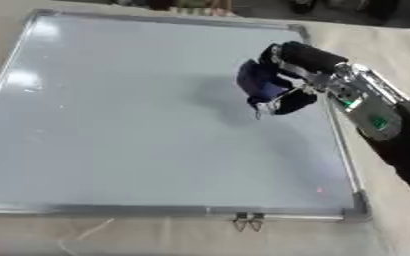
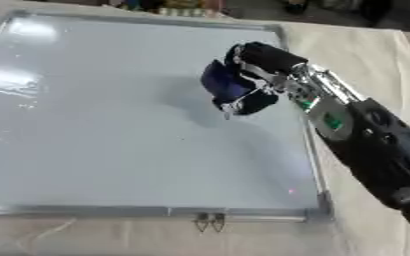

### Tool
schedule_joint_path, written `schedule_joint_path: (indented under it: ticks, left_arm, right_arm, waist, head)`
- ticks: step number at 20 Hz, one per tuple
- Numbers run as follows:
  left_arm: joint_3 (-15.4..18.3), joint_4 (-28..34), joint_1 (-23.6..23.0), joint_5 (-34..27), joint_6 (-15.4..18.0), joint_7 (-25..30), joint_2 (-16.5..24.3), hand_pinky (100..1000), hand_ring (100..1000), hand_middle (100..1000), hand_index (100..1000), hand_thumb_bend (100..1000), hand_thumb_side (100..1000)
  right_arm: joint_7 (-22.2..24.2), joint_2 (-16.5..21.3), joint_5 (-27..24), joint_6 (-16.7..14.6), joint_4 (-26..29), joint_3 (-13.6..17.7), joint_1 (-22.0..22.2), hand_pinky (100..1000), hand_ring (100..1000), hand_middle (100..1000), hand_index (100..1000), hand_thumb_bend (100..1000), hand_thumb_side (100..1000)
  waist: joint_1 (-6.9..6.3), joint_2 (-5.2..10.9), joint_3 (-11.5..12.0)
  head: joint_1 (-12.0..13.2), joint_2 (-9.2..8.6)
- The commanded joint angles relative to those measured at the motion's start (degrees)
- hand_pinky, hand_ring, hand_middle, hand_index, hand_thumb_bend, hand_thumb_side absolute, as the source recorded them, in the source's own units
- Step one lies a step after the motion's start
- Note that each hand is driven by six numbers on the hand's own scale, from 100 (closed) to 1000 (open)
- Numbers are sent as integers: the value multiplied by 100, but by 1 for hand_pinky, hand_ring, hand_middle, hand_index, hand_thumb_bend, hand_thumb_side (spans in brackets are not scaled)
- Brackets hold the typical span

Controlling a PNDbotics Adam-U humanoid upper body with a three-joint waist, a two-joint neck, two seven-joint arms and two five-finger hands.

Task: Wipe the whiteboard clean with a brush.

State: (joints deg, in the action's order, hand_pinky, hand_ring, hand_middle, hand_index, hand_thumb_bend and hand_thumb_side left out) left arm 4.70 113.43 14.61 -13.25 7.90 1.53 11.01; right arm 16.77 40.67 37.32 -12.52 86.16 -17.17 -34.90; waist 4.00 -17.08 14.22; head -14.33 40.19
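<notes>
Blue brush (image 1: 258, 81) sits in your right hand (image 1: 289, 75), fingers curled around it, held over the whiteboard (image 1: 138, 125) near its right edge. Silver-framed, the board lies flat on the beige tabletop (image 1: 383, 220), its surface looking clean, with a small metal clip (image 1: 248, 221) at the near frame. Your left hand shows nowhere.

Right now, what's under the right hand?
The right hand is curled round a dark blue brush, over the whiteboard near its right edge. Whether the brush touches the board, and any marks beneath it, are hidden.
</notes>
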Motion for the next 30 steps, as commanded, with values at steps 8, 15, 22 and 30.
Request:
schedule_joint_path:
  ticks: [8,15,22,30]
  left_arm:
    - [-33,110,35,16,4,26,33,414,494,423,554,100,924]
    - [-31,106,27,17,3,25,31,415,494,424,553,100,925]
    - [-34,105,27,18,3,29,32,416,494,424,553,100,924]
    - [-30,101,28,27,7,35,33,417,495,424,553,100,914]
  right_arm:
    - [657,88,556,-620,-552,-158,-328,543,581,276,100,133,309]
    - [828,18,800,-816,-862,-187,-397,544,588,265,100,101,318]
    - [1072,-18,709,-995,-967,-217,-394,565,583,255,157,158,346]
    - [1879,34,0,-1101,-687,-158,-360,590,592,274,287,351,478]
  waist:
    - [-21,87,37]
    - [-17,89,53]
    - [-17,89,55]
    - [-14,91,51]
  head:
    - [-81,-113]
    - [-117,-145]
    - [-118,-142]
    - [-91,-150]
